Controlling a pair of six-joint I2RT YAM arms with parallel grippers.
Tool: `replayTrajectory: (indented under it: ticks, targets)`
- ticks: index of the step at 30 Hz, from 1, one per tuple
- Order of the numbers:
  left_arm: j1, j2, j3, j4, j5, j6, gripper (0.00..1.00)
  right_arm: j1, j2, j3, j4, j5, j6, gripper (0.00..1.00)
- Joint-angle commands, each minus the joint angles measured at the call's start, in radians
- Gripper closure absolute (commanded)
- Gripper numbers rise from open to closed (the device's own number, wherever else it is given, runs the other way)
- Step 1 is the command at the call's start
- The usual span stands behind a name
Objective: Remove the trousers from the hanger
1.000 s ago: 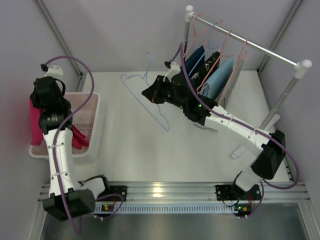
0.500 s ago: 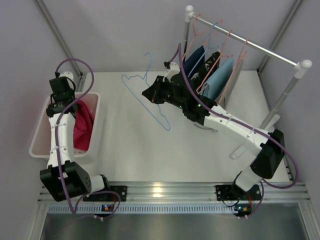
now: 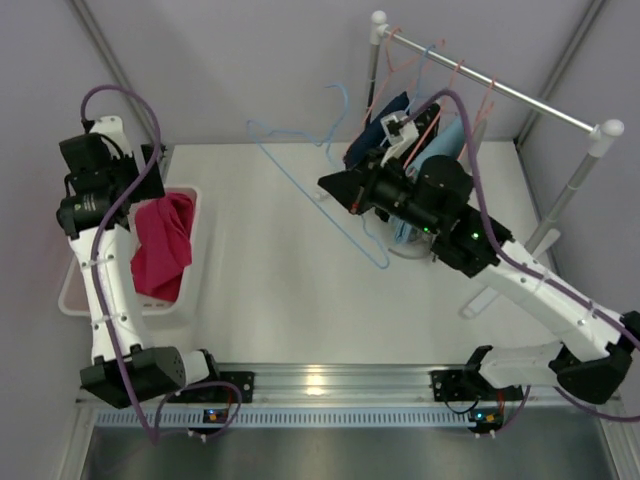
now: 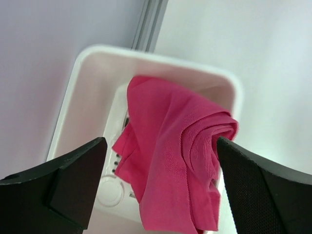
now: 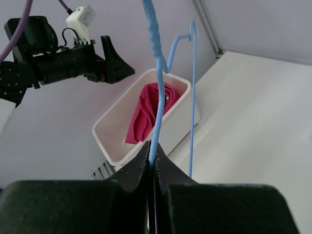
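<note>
At nine o'clock in the top view, the white basket [image 3: 66, 300] is holding the crumpled magenta trousers [image 3: 160, 250], and the left gripper [image 4: 161, 141] is hovering over them with its jaws spread wide and nothing between them. At one o'clock the right arm [image 3: 520, 285] is covering much of the garments [image 3: 385, 115] hanging on the rack [image 3: 500, 90], so counting them is hard. The hanger [image 5: 158, 73], a thin light-blue wire triangle with a hooked top, is hanging bare in the air near twelve o'clock, with the right gripper [image 5: 152, 156] pinching its wire.

text: none legible | labels: none | numbers: none
</note>
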Motion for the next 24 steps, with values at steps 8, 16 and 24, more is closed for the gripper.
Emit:
replayTrajectory:
  ticks: [8, 16, 24]
  targets:
    - [0.003, -0.161, 0.160, -0.025, 0.327, -0.020, 0.01, -0.086, -0.377, -0.107, -0.027, 0.017, -0.183, 1.00]
    - [0.004, -0.162, 0.160, 0.012, 0.397, -0.074, 0.01, -0.215, -0.657, -0.168, -0.227, 0.023, -0.200, 1.00]
    - [0.003, -0.155, 0.171, 0.075, 0.448, -0.115, 0.01, -0.370, -0.949, -0.271, -0.413, 0.190, -0.223, 1.00]
